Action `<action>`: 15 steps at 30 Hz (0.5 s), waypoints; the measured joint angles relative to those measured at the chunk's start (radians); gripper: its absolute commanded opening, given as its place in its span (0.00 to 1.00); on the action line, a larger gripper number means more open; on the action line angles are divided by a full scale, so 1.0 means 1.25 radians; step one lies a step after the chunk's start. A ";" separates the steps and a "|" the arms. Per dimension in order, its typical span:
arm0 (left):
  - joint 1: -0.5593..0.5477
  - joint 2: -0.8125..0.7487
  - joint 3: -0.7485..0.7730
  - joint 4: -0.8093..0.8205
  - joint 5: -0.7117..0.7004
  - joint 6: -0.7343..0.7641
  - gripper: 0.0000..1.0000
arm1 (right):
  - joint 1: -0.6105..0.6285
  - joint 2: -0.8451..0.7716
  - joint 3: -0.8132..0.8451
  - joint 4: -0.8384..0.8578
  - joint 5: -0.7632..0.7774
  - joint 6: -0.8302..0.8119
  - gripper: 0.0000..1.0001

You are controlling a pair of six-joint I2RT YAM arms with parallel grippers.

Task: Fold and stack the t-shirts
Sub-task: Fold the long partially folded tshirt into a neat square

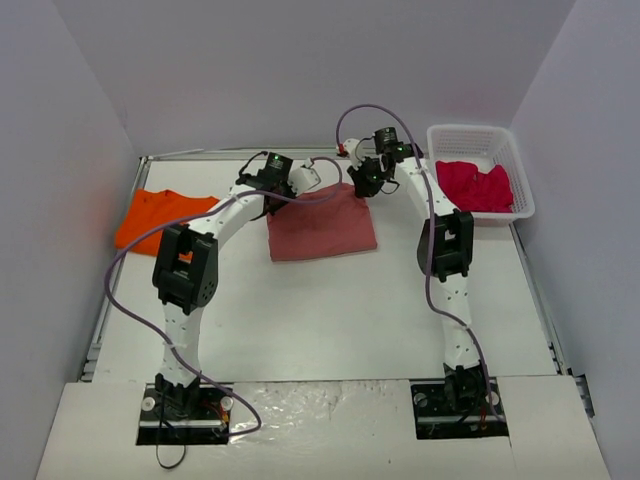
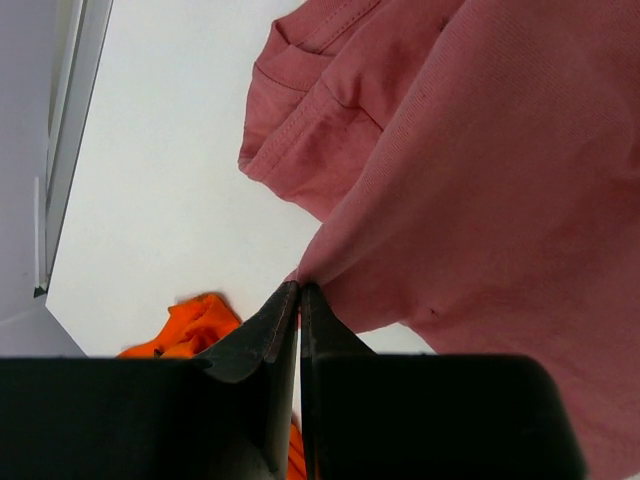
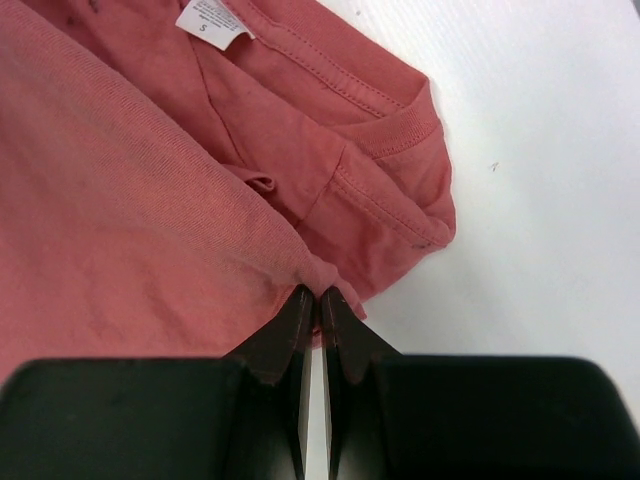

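1. Tees: 3 in view. Red tee [image 1: 322, 228] lies mid table [image 1: 330, 320], folded into a rough square. Both arms reach to its far edge.
2. Left gripper [image 2: 299, 292]: fingers pressed tight together, pinching the red tee's edge at the far left corner.
3. Right gripper [image 3: 318, 297]: fingers together too, nipping the cloth at the far right corner, near the collar.
4. Collar and a sleeve lie under the top layer. White tag [image 3: 214, 20] w/ an "S" shows inside the neck.
5. Orange tee [image 1: 160, 218] lies spread at the left side of the table, well apart from the red tee.
6. Crimson tee [image 1: 478, 185] sits bunched up in a white basket [image 1: 470, 135] at the far right.
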 measured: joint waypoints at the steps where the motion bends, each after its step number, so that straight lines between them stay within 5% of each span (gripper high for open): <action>1: 0.001 0.005 0.004 0.002 -0.002 0.000 0.02 | 0.000 0.006 0.003 0.006 0.000 0.002 0.02; 9: 0.001 0.069 0.036 0.029 -0.027 0.000 0.02 | 0.000 0.038 0.009 0.035 0.007 0.013 0.03; 13: 0.001 0.106 0.048 0.035 -0.042 -0.001 0.02 | 0.000 0.060 0.013 0.051 0.015 0.026 0.27; 15: 0.001 0.120 0.052 0.037 -0.050 0.000 0.02 | 0.000 0.074 0.019 0.061 0.023 0.029 0.30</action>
